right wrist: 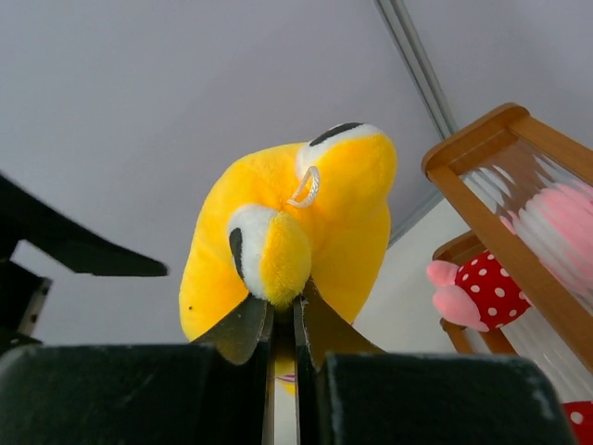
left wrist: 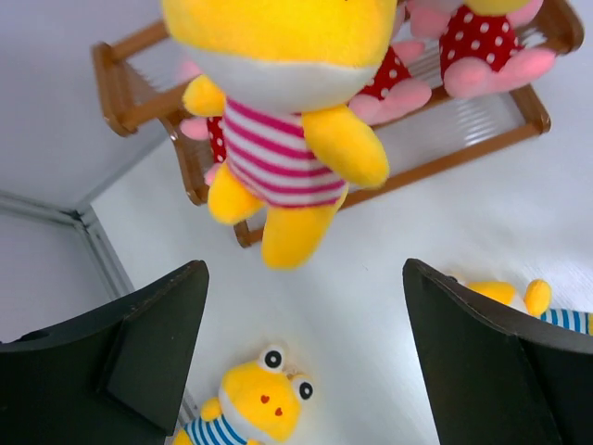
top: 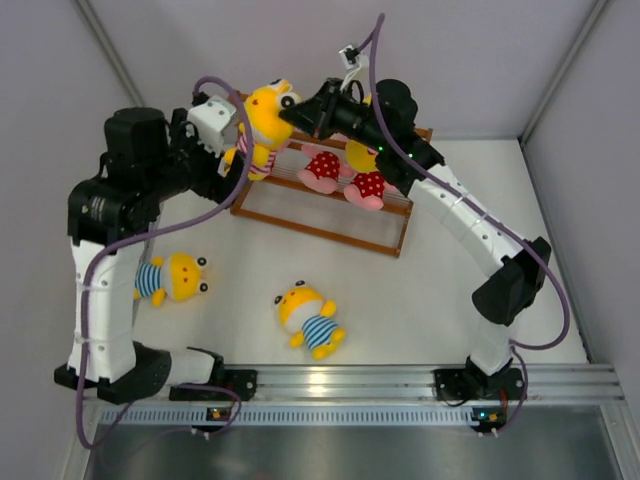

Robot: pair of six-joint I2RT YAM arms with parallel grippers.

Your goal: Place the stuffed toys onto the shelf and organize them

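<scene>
Toy in pink stripes (left wrist: pixel 278 158) hangs pinched by its head in the right gripper (right wrist: pixel 283 313); left gripper (left wrist: pixel 304 278) gapes wide, empty.

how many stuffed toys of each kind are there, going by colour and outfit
yellow toys in pink-striped shirts: 2
yellow toys in blue-striped shirts: 2
pink toys in red white-dotted outfits: 3, one mostly hidden behind the held pink-striped one
total in view: 7
</scene>
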